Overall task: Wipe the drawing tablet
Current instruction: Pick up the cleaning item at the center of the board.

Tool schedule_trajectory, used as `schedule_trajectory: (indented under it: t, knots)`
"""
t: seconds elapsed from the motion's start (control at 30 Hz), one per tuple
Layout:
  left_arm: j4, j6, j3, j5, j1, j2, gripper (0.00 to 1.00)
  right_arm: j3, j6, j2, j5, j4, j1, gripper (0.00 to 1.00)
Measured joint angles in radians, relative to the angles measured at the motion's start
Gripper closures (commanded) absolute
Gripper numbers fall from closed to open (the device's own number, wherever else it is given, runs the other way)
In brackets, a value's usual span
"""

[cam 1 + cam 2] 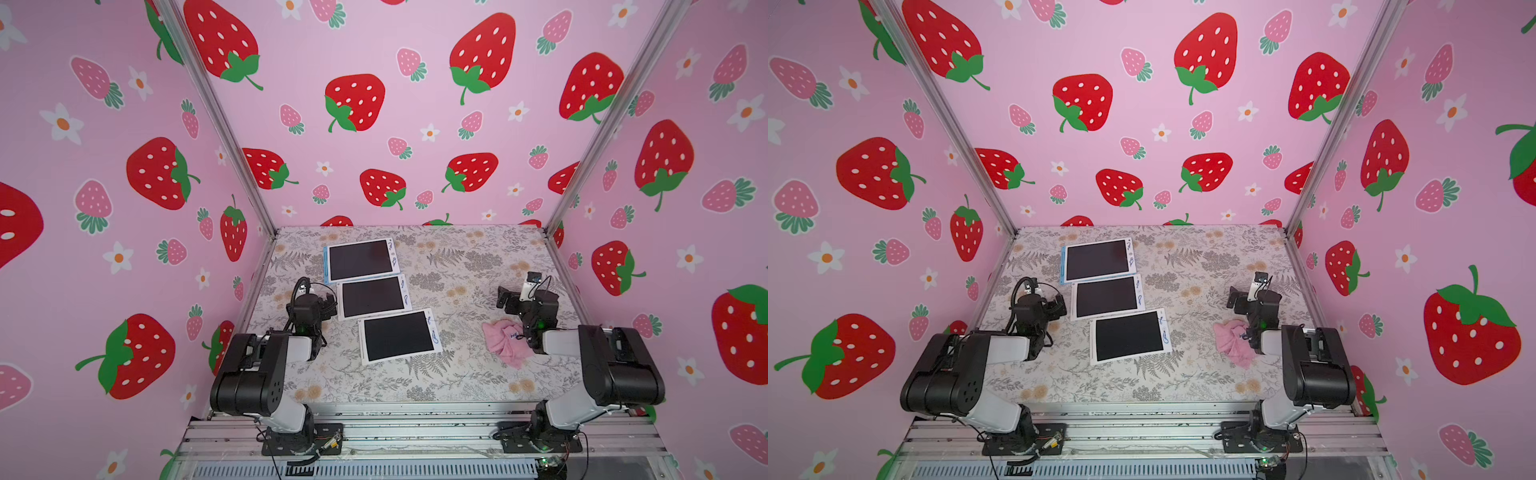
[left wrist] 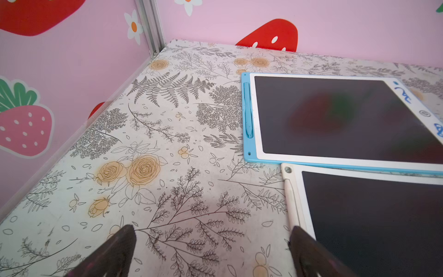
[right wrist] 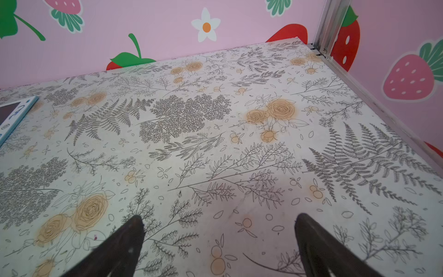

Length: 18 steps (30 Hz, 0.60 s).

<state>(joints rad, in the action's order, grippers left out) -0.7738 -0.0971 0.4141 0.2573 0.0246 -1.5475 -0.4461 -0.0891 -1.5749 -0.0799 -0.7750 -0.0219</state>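
All three tablets are seen only in the top views. They are laid in a row from back to front, left of the middle of the table (image 1: 457,374). The blue tablet (image 1: 359,260) is set farthest back, and the middle tablet (image 1: 372,297) lies against its near edge. The near tablet (image 1: 397,336) is placed just in front of that. All three screens are dark, and blue scribbles are seen on the white right margins.

The cloth (image 1: 505,338), pink and crumpled, is shown in both top views alone. It lies right of the near tablet, apart from it, and is partly hidden by the right arm. Contact with that arm cannot be told.

In the left wrist view only the blue tablet (image 2: 335,120) and the middle tablet (image 2: 371,215) are shown. A stylus is seen clipped to the side of each. In the right wrist view only a corner of the blue tablet (image 3: 14,112) is caught, the rest being bare table.

The jaws of the left gripper (image 2: 212,239) are spread wide with nothing between them, just beside the middle tablet. The jaws of the right gripper (image 3: 219,225) are likewise spread wide and nothing is held. It is poised over bare table, farther back than the cloth.
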Motion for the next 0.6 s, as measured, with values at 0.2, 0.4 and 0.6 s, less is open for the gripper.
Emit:
schedule_trajectory:
  t: [0.2,0.4,0.6]
  knots:
    - [0.000,0.000,0.000,0.000,0.000,0.000,0.01,0.000,0.000,0.000,0.000,0.000,0.000,0.01]
    - [0.000,0.000,0.000,0.000,0.000,0.000,0.01,0.000,0.000,0.000,0.000,0.000,0.000,0.01]
    - [0.000,0.000,0.000,0.000,0.000,0.000,0.01,-0.002,-0.001,0.004,-0.010,0.005,0.001,0.01]
